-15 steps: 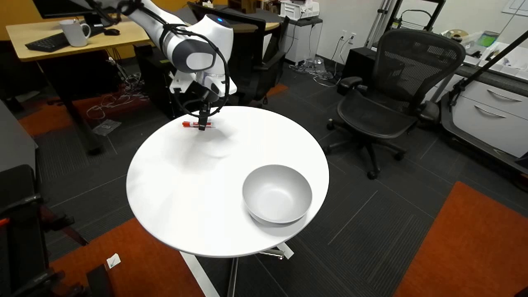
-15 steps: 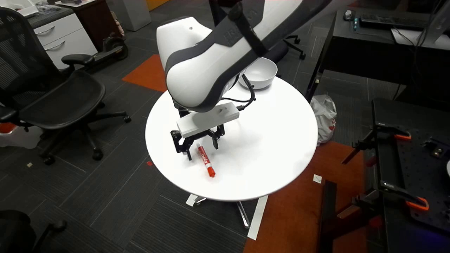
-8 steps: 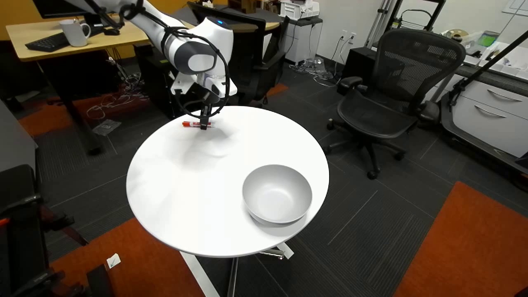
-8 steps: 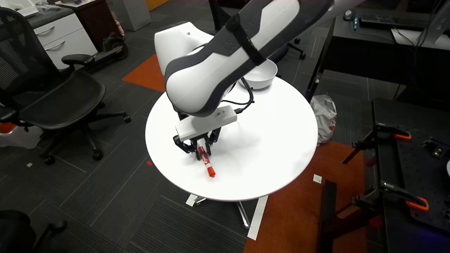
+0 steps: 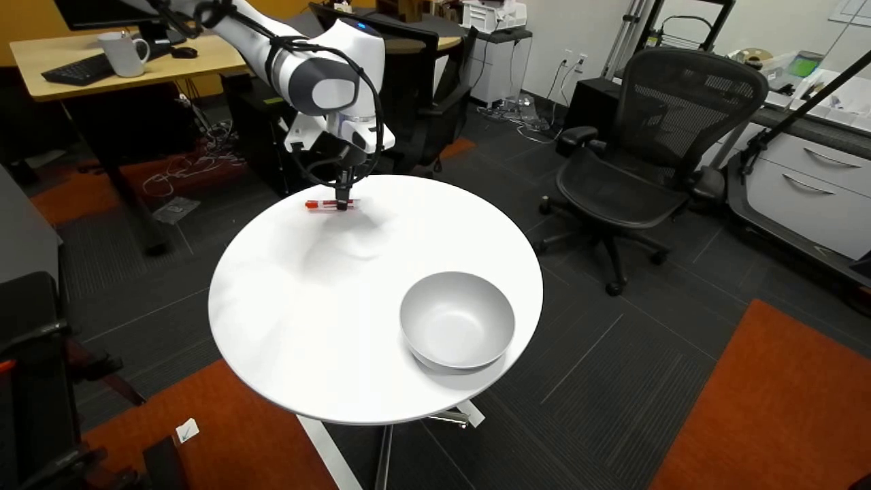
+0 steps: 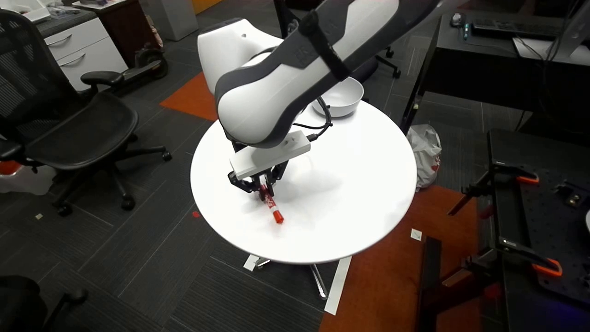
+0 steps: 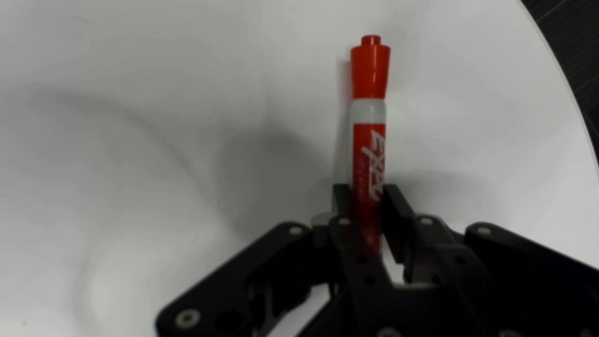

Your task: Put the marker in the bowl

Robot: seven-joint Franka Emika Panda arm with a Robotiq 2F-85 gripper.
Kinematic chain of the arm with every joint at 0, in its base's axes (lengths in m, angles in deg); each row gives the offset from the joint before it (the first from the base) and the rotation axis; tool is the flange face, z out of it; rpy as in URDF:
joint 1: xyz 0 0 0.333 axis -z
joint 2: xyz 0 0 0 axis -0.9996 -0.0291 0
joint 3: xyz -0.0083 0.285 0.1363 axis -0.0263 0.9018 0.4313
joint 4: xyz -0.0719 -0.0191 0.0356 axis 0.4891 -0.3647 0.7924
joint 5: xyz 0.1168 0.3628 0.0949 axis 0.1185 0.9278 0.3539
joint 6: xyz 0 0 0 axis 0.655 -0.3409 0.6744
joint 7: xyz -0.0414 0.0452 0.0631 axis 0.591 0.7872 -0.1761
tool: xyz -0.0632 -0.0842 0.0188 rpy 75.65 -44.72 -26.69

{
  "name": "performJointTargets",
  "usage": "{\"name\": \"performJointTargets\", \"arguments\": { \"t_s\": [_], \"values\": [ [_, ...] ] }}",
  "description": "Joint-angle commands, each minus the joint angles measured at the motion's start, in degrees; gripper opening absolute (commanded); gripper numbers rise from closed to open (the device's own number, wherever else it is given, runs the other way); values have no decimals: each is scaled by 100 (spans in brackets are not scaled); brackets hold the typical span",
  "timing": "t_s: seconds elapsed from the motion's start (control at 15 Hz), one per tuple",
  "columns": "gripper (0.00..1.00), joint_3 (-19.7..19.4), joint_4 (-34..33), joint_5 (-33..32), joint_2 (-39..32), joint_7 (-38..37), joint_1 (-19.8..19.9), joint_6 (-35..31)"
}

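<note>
End effector [image 7: 367,199] now grips the marker [image 7: 368,140]: jaws, parted a second ago, press both sides of its barrel. Marker shifts a little, apparently just off the table [image 5: 306,327]. In an exterior view it is near the far edge; bowl [image 5: 457,320] stands by the near right edge, well apart. My read: grasp made, lift starting. Carry to bowl remains; long free end may tilt.

1. Table [image 5: 299,347]: round, white.
2. Desk [image 5: 204,64]: light wood, bearing a white mug [image 5: 122,56], a black keyboard [image 5: 80,71], a mouse [image 5: 184,53] and a monitor [image 5: 99,15].
3. Chair [image 5: 674,122]: black mesh, near white drawers [image 5: 816,170].
4. Bag [image 6: 424,154]: plastic, near the table in an exterior view.
5. Clamps [image 6: 551,271]: orange-tipped, on a black bench [image 6: 530,148].
6. Carpet [image 5: 633,381]: dark grey, with orange patches [image 5: 782,401].
</note>
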Motion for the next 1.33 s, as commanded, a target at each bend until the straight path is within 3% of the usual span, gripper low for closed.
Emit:
{"name": "performJointTargets", "arguments": {
  "t_s": [0.0,0.6,1.27],
  "values": [
    [5,-304,671,-306,748,-420,-191,26],
    [5,-792,1623,-1208,2166,-1051,-88,165],
    [5,-1071,1674,-1671,2758,-758,837,516]
  ]
}}
